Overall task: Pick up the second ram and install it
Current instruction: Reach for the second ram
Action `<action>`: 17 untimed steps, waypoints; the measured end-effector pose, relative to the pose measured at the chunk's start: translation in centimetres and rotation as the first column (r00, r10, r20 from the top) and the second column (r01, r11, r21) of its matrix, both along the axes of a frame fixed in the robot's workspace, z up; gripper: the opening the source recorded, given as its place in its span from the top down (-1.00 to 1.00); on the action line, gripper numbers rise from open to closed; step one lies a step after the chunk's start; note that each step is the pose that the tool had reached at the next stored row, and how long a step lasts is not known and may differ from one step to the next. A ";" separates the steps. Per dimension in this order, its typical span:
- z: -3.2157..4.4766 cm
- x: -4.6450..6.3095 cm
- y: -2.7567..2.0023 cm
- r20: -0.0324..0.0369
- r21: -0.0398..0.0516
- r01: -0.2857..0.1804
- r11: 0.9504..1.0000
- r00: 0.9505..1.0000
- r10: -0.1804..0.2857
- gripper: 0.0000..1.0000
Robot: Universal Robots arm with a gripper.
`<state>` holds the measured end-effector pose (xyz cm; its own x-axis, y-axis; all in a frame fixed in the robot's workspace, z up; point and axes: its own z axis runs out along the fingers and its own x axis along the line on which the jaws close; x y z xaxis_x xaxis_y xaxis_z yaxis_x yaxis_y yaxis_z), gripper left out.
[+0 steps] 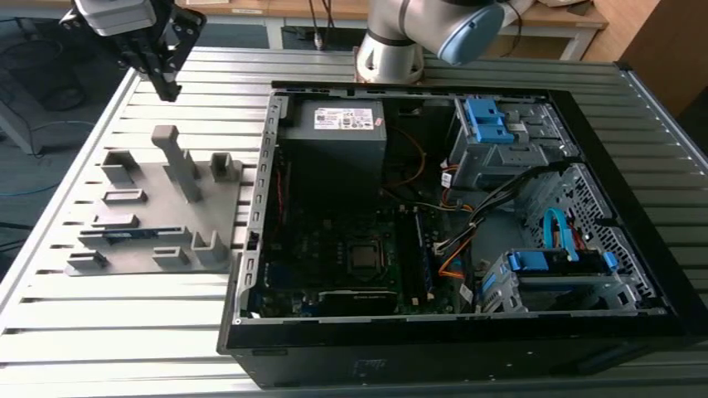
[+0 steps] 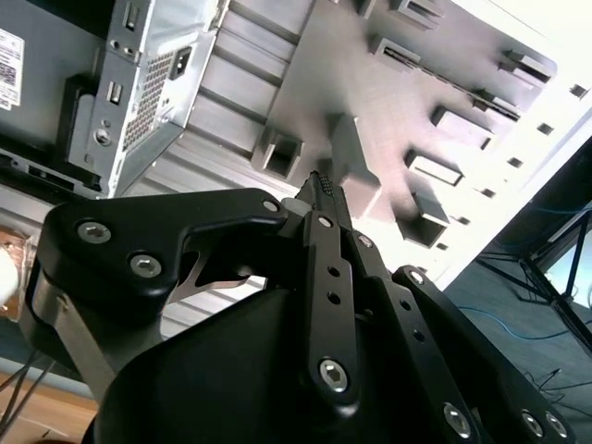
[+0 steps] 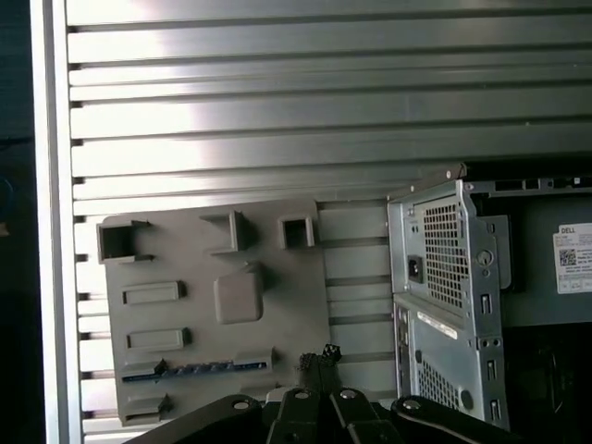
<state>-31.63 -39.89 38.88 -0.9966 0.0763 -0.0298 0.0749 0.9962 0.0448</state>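
The second ram [image 1: 119,235] is a thin blue-green stick lying in a slot near the front edge of the grey fixture plate [image 1: 155,207], on the exterior view's left. It also appears as a blue strip, the ram [image 3: 194,370], in the first wrist view. My gripper [image 1: 168,91] hangs high above the table, beyond the plate's far end and well away from the ram. Its fingers are shut together with nothing between them, as both wrist views show at the gripper [image 2: 321,181] [image 3: 319,355].
An open computer case [image 1: 248,249] lies flat to the exterior view's right of the plate, with a grey power-supply box [image 1: 332,124], motherboard [image 1: 332,249], cables and blue drive clips [image 1: 487,116] inside. Upright posts [image 1: 177,162] rise from the plate. The arm's base [image 1: 393,50] stands behind the case.
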 end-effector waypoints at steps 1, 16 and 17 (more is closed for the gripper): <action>-0.01 -0.2 0.00 0.000 0.000 0.000 1.000 1.000 0.000 0.80; -0.13 -2.7 0.00 0.000 0.000 0.000 1.000 1.000 0.000 0.80; -0.13 -2.9 0.00 0.000 0.000 0.000 1.000 1.000 0.000 0.80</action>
